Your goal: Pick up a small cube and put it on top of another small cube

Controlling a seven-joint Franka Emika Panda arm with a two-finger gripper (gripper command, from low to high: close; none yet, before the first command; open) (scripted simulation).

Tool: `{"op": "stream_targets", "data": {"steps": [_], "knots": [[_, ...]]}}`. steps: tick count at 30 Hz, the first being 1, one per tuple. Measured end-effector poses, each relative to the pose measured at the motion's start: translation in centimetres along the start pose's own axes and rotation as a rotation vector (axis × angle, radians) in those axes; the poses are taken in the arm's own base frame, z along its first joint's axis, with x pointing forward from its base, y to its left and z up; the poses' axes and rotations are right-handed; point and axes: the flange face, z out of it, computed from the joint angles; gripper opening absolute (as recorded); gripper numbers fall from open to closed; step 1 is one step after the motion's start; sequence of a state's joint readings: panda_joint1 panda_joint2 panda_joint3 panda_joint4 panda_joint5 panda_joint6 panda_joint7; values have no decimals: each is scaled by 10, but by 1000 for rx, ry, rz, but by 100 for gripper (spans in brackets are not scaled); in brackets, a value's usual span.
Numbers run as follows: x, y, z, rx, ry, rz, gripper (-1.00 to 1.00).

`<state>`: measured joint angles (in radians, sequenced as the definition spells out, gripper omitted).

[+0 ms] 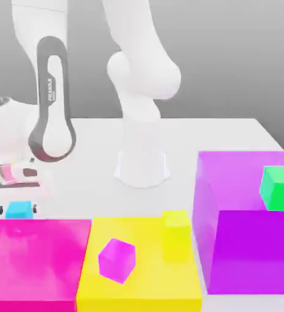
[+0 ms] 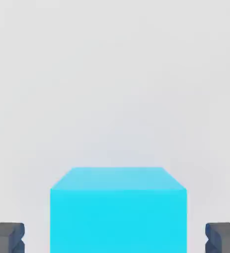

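Observation:
The small cyan cube [image 1: 19, 209] rests on the white table at the exterior view's left, just behind the big pink block. My gripper [image 1: 16, 210] is lowered over it, with a dark fingertip on each side. In the hand view the cyan cube [image 2: 118, 210] sits between the two fingers [image 2: 6, 238], and a narrow gap shows on each side, so the gripper [image 2: 114, 238] is open around it. The small yellow cube [image 1: 176, 234] stands on the big yellow block [image 1: 138, 289], near that block's right rear corner.
A small magenta cube [image 1: 117, 260] lies tilted on the big yellow block. A small green cube [image 1: 280, 187] sits on the big purple block [image 1: 248, 244]. The big pink block [image 1: 35, 262] is at front left. The arm's base [image 1: 141, 164] stands mid-table.

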<state>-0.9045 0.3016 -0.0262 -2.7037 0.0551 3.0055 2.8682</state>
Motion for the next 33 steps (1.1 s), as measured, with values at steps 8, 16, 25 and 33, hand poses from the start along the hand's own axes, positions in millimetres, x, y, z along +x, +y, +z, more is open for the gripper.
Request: {"op": "stream_targets", "data": {"steps": [8, 16, 25, 33], "knots": [[-1, 0, -24, 1, -1, 0, -100], [-11, 115, -97, -31, -15, -410, -100], [59, 299, -162, -39, -22, -1184, -100], [148, 384, -153, 5, -1, -1664, -100]]}}
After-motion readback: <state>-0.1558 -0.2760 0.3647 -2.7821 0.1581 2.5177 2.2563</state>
